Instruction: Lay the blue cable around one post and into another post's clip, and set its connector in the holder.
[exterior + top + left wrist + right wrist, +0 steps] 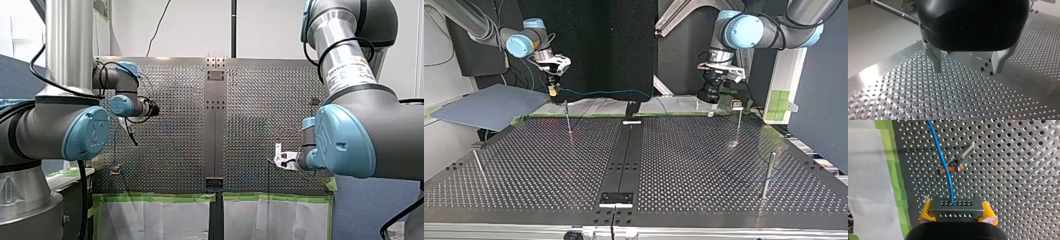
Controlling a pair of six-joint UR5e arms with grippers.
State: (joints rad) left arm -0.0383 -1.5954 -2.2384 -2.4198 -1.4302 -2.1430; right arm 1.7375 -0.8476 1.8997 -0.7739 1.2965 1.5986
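Front view from behind, top view opposite, wrist views close, all sharing perforated table point(524, 165)

**Front view.** Light is bright and even, falling from above. The white wall point(190, 25) is close to washed out. A pale band of glare runs along the far edge of the counter point(165, 125).

**Top view.** Dim overall, with a black backdrop point(614, 45) behind the arms. The counter carries a soft sheen toward its near edge.

**Left wrist view.** A hard glare patch lies on the counter beside my left claw point(967, 71). The claw's black housing point(973, 22) reads as a dark mass with little detail.

**Right wrist view.** Light is flat. The white sheet point(865, 170) is the brightest area. The grey connector point(955, 206) clamped in my right claw point(956, 214) is evenly lit. The counter darkens on the side nearest the sheet.
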